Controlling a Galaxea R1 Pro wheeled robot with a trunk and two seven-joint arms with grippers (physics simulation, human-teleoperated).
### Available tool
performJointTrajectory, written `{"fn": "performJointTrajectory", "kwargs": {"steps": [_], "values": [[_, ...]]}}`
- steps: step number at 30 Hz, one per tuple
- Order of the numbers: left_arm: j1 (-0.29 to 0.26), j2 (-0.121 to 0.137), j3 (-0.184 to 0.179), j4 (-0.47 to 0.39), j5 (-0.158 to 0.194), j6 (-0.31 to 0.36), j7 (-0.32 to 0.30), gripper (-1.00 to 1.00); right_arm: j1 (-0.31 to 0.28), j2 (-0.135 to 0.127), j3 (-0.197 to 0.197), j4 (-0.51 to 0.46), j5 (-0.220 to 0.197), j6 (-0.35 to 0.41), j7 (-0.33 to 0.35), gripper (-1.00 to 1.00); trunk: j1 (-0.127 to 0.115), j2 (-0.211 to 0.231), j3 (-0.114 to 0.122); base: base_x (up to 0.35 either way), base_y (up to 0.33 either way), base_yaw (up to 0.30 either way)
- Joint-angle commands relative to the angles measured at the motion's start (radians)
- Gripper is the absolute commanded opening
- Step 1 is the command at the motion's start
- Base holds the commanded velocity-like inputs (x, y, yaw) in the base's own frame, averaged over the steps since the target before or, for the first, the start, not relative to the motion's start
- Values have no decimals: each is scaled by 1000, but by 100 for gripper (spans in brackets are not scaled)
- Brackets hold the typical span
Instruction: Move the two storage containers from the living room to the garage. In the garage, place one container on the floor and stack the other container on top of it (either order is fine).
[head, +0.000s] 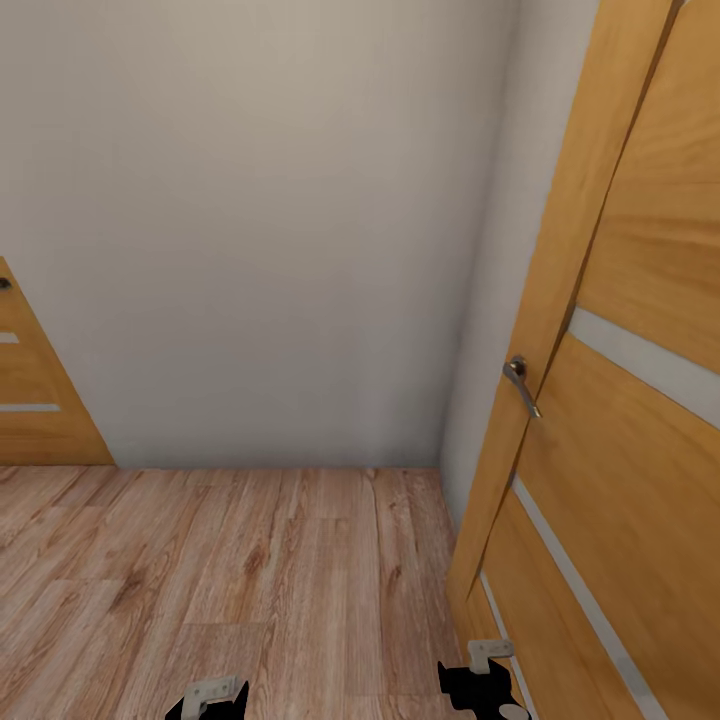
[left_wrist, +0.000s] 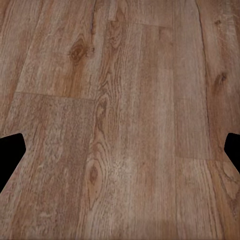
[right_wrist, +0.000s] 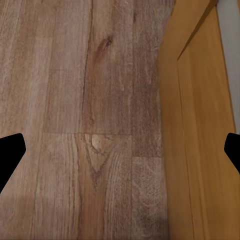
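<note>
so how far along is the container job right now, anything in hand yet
Nothing looks done from here. The robot faces a plain wall over light wood plank flooring, with a wooden door and its handle close on its right. Both the left pincer and the right pincer are open over bare planks, holding nothing. Still left: fetching both containers, carrying them to the garage and stacking them.

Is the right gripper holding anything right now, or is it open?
Open and empty: in the right wrist view the right gripper's fingertips sit far apart with just wood floor and the door between them.
</note>
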Motion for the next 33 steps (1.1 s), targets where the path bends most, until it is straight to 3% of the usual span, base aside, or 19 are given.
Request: {"fn": "performJointTrajectory", "kwargs": {"steps": [1,25,33], "values": [[-1,-1,8,0,-5,-3,-8,100,-1,0,5,1,0,-3,-5,100,0,-1,-1,0,0,25],[-1,-1,8,0,-5,-2,-8,100,-1,0,5,1,0,-3,-5,100,0,-1,-1,90,0,5],[-1,-1,8,0,-5,-3,-8,100,-1,1,5,1,0,-3,-5,100,0,-1,-1,12,0,128]]}}
